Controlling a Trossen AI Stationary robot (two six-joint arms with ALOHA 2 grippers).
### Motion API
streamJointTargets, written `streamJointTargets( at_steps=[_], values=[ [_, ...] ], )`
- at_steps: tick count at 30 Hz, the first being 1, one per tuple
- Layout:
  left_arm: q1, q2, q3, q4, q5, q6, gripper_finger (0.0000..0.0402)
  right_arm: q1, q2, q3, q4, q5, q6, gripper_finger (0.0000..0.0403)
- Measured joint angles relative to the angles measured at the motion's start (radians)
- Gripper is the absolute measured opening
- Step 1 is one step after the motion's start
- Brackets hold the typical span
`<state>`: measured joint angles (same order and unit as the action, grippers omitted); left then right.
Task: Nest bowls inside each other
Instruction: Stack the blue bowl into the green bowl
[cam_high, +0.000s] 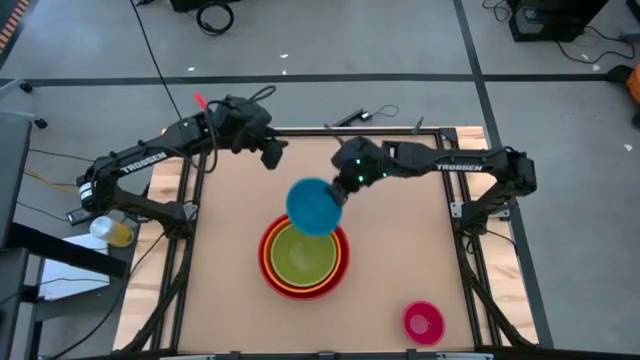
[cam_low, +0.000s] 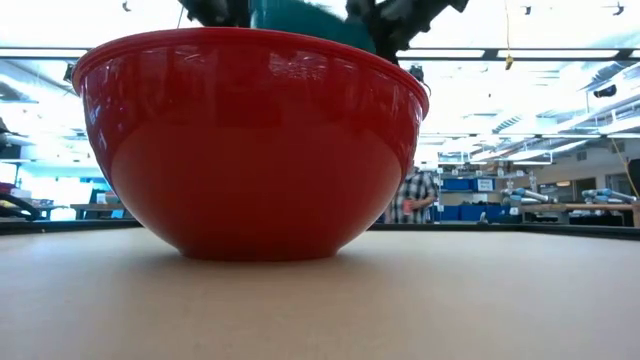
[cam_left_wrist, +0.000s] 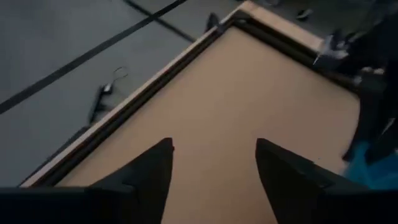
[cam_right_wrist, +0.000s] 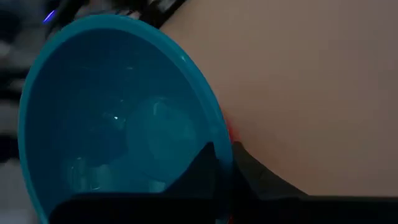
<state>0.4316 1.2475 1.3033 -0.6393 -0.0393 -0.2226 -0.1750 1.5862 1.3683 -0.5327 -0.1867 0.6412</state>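
A blue bowl (cam_high: 312, 206) hangs tilted over the far rim of a stack. In that stack a lime green bowl (cam_high: 302, 254) sits inside an orange bowl (cam_high: 268, 262), which sits inside a red bowl (cam_low: 250, 140) standing on the table. My right gripper (cam_high: 339, 191) is shut on the blue bowl (cam_right_wrist: 118, 130). A magenta pink bowl (cam_high: 422, 322) stands alone near the front right. My left gripper (cam_high: 274, 154) hovers open over the far left of the table. Only bare board shows between its fingers (cam_left_wrist: 149, 168). My right gripper pinches the blue bowl's rim (cam_right_wrist: 214, 127) with one finger (cam_right_wrist: 198, 167) inside the bowl and the other (cam_right_wrist: 261, 179) outside. It comes slanting down from the table's far right. The bowl is lifted clear and tilted, with its hollow facing the wrist.
The wooden table (cam_high: 400, 250) has a raised dark frame along its edges (cam_left_wrist: 155, 87). Bare board lies to the right of the stack and along the far side. A person stands in the room behind the table (cam_low: 412, 195).
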Motion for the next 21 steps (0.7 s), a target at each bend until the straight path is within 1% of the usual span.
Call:
streamJointTargets(
  at_steps=[2, 6, 9, 11, 12, 14, 18, 21],
  values=[
    [-0.004, -0.004, 0.001, 0.003, 0.008, 0.0, 0.0247, 0.035, -0.001, -0.01, -0.002, -0.012, 0.014, 0.0023],
    [-0.003, -0.007, 0.0, -0.008, 0.01, 0.0, 0.0257, 0.11, -0.001, -0.026, 0.023, 0.025, 0.042, 0.0034],
    [-0.001, -0.007, 0.0, -0.01, 0.007, 0.001, 0.0258, 0.152, -0.001, -0.046, 0.029, 0.097, 0.04, 0.0031],
    [0.005, -0.007, 0.0, -0.01, 0.012, 0.002, 0.0258, 0.168, 0.015, -0.059, 0.05, 0.166, 0.027, 0.0027],
    [0.009, -0.006, 0.0, -0.008, 0.012, 0.004, 0.0258, 0.173, 0.023, -0.062, 0.06, 0.18, 0.019, 0.0027],
    [0.018, -0.006, 0.0, -0.008, 0.01, 0.006, 0.0258, 0.175, 0.063, -0.064, 0.06, 0.173, 0.018, 0.0028],
    [0.036, -0.005, 0.0, -0.011, 0.009, 0.007, 0.0258, 0.2, 0.152, -0.058, 0.105, 0.108, 0.048, 0.0044],
    [0.044, -0.006, 0.0, -0.034, 0.011, 0.013, 0.0258, 0.222, 0.205, -0.03, 0.112, 0.102, 0.048, 0.0051]
  ],
)
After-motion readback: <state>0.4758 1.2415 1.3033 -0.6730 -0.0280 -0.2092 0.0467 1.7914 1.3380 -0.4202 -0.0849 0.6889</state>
